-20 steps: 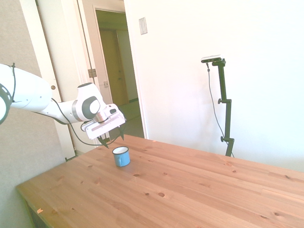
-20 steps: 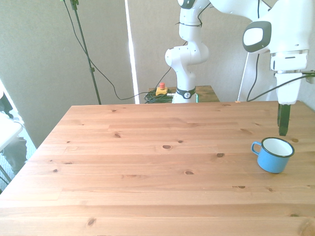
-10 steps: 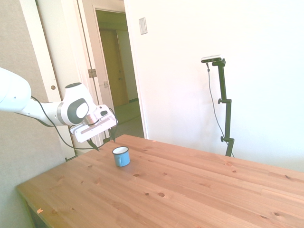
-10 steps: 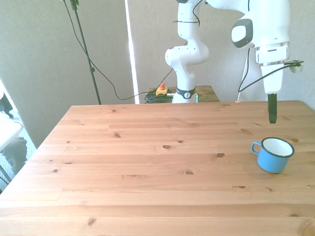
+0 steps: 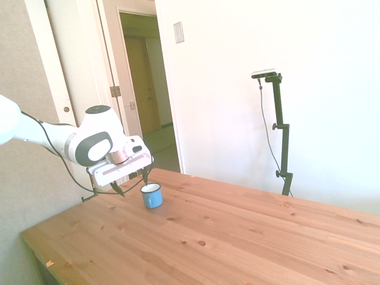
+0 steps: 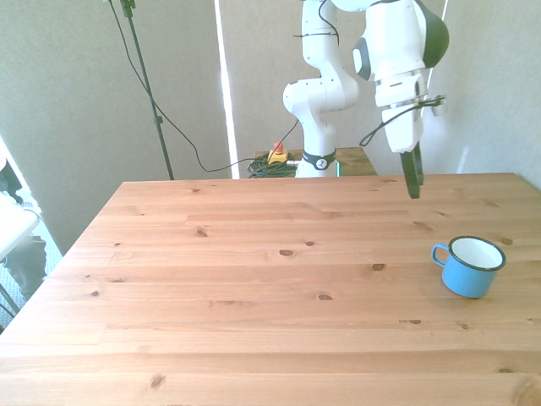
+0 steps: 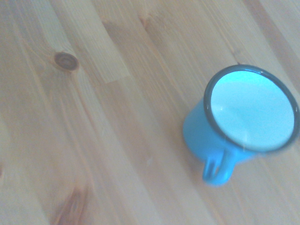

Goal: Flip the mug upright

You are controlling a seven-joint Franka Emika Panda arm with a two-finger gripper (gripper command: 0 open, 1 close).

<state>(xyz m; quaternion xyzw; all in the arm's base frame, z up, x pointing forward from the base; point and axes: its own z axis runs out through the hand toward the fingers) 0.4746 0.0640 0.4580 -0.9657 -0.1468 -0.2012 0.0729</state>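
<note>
The mug (image 6: 470,266) stands upright on the wooden surface (image 6: 254,288), mouth up, its white inside and thin dark rim showing. In the front view it sits below the pincer (image 6: 412,177) and off toward the front view's right, well apart from it, with nothing touching it. Its blue loop handle points toward the front view's left.

In the side view the mug (image 5: 151,195) stands just beside the pincer (image 5: 132,183), a little lower than the fingertips and on the side away from the arm. The pincer hangs in the air above the surface (image 5: 237,237), tilted, and carries nothing. There its two dark fingers stand spread, one fingertip close over the mug's rim and the other farther back toward the arm. In the front view the fingers line up one behind the other, so the gap does not show from there.

The wrist view looks down on the mug (image 7: 241,122) from above and slightly to one side: round mouth open to the camera, handle sticking out from the wall, bare wood grain and a dark knot around it. That picture is a little soft.
</note>
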